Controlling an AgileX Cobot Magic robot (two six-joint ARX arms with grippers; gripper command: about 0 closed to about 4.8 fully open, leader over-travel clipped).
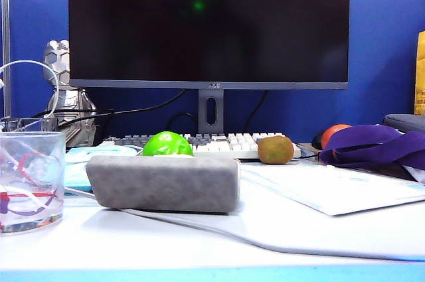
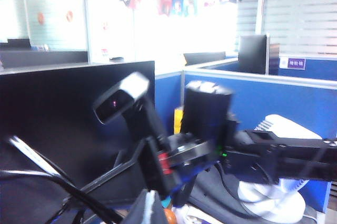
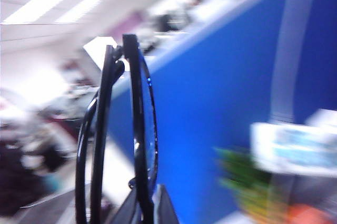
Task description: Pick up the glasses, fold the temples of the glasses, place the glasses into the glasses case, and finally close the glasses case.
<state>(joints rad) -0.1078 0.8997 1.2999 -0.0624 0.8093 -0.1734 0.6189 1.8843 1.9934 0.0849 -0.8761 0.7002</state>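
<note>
Here we see the right gripper (image 3: 146,205) clamped on the glasses (image 3: 138,129), temples (image 3: 97,145) folded against the frame, raised above the glasses case (image 1: 163,182). The case lies closed before the keyboard (image 1: 212,142). The left gripper is shut on nothing.

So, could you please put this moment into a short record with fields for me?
glasses: folded, held up in the air, not seen in the exterior view
right gripper: shut on the glasses, above the exterior view
left gripper: shut on nothing; its camera looks across at the other arm
case: closed, lying on the desk in front of the keyboard
nearby: green ball and kiwi behind the case, glass jar at left
still to do: open case, put glasses in, close it
</note>
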